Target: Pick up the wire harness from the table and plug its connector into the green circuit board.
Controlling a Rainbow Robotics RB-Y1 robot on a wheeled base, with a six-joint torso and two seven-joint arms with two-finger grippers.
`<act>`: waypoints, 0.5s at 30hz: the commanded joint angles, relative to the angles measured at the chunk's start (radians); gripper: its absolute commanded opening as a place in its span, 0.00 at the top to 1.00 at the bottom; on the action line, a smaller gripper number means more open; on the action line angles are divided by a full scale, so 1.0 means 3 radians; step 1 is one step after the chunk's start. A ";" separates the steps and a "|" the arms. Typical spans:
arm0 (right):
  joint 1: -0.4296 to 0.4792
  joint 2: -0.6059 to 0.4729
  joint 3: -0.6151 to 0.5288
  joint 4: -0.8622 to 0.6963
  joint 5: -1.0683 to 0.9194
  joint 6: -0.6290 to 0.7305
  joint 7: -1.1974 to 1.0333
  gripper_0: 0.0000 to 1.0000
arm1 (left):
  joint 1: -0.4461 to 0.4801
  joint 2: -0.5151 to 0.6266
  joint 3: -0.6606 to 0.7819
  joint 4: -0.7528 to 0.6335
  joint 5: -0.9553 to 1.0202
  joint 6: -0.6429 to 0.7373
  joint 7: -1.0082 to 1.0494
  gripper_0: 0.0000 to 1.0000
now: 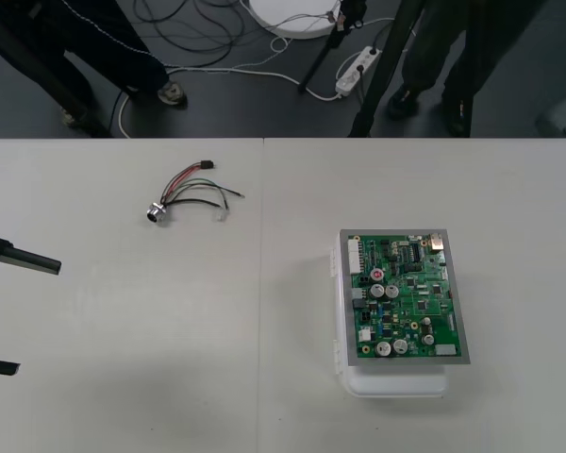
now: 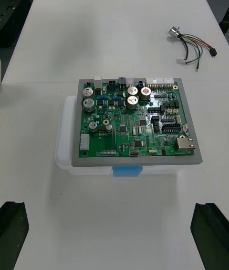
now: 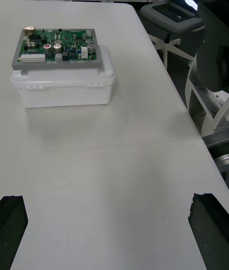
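Harness (image 1: 184, 193) lay loose on the bench (image 1: 123, 377), well apart from both end effectors and not plugged into the board (image 1: 404, 295). Its round metal socket (image 1: 156, 213) was the end nearer the left end effector (image 1: 9, 311). Its black plug (image 1: 208, 165) was the farther end, with red, black and green wires curled between the two. The left end effector stood at the bench's left side, released, its two black fingers (image 1: 24, 261) spread wide with nothing between them. From its wrist, the board sat well ahead of it on a white base (image 3: 62, 86). The right end effector (image 2: 112, 205) was likewise released, its fingers (image 2: 207, 232) far apart over bare bench. The board and base stood near, directly ahead of it. The harness lay beyond the board, farther from that end effector. No wire touched the board or the base.
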 commanded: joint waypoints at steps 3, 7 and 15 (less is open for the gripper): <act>0.0052 -0.0150 0.0037 0.0017 -0.0051 -0.0026 0.0144 0.00 | -0.0042 0.0019 0.0111 0.0008 -0.0003 0.0033 0.0177 0.00; 0.0052 -0.0150 0.0037 0.0017 -0.0051 -0.0026 0.0144 0.00 | -0.0042 0.0019 0.0111 0.0008 -0.0003 0.0033 0.0177 0.00; 0.0052 -0.0150 0.0037 0.0017 -0.0051 -0.0026 0.0144 0.00 | -0.0042 0.0019 0.0111 0.0008 -0.0003 0.0033 0.0177 0.00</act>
